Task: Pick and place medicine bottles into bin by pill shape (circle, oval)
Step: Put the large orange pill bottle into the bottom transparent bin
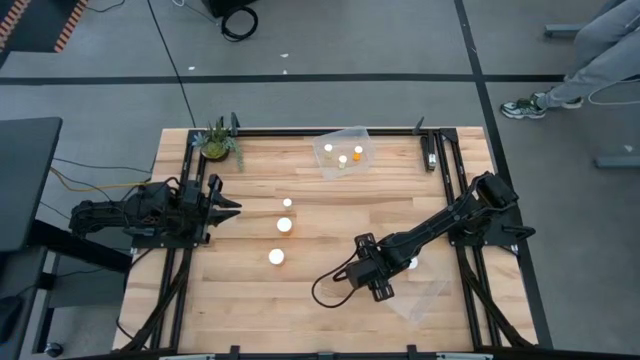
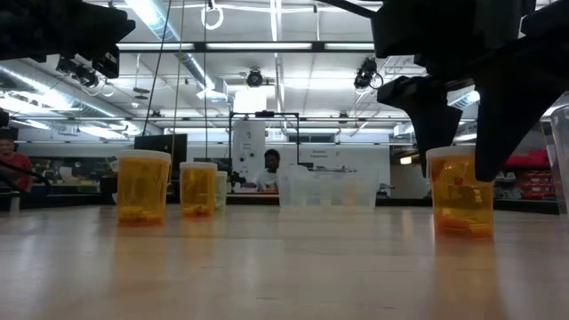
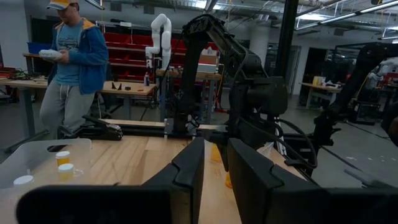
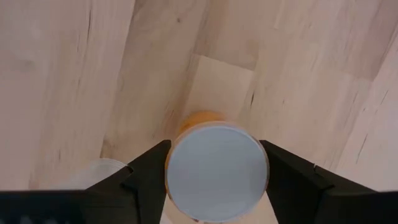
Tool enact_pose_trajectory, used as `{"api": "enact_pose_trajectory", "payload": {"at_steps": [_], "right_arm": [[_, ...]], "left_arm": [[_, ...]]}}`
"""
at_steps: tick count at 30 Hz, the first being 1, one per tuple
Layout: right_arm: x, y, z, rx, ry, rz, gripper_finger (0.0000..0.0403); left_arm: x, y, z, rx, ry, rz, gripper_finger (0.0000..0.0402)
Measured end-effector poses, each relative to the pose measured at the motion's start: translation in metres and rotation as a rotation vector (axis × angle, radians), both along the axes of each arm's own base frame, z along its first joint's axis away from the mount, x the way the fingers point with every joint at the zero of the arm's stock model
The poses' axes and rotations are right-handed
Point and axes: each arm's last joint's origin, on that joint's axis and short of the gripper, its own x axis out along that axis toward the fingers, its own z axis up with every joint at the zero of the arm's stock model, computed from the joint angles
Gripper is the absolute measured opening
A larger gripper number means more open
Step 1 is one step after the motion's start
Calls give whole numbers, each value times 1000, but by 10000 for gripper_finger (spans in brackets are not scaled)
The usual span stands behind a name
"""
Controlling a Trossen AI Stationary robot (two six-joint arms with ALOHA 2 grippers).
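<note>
right pincer (image 4: 214, 171) spread round a bottle (image 4: 216, 169), not pinching yet | three bottles in far bin (image 1: 345, 152) | three left on desk (image 1: 200, 300)

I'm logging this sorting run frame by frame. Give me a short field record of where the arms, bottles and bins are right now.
right gripper: over the table's right front area, fingers either side of a white-capped bottle, open, not yet closed on it
left gripper: waiting at the table's left side, fingers close together
loose bottles: three upright in a line mid-table
far bin: clear, at the back edge, holding three bottles
near bin: clear, front right, beside the right gripper
plant: back left corner
</note>
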Motion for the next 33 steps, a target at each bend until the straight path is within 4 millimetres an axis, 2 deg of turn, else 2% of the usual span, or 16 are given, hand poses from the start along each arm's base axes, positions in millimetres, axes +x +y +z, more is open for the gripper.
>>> {"api": "enact_pose_trajectory", "payload": {"at_steps": [3, 13, 17, 24, 33], "right_arm": [[0, 0, 3, -6, 13, 0, 232], [5, 1, 43, -59, 39, -36, 236], [5, 1, 51, -62, 57, -67, 237], [-10, 2, 66, -44, 74, -100, 238], [-42, 4, 105, 11, 11, -210, 238]], "left_arm": [[0, 0, 0, 0, 0, 0, 79], [0, 0, 0, 0, 0, 0, 85], [0, 0, 0, 0, 0, 0, 79], [0, 0, 0, 0, 0, 0, 84], [0, 0, 0, 0, -1, 0, 80]]}}
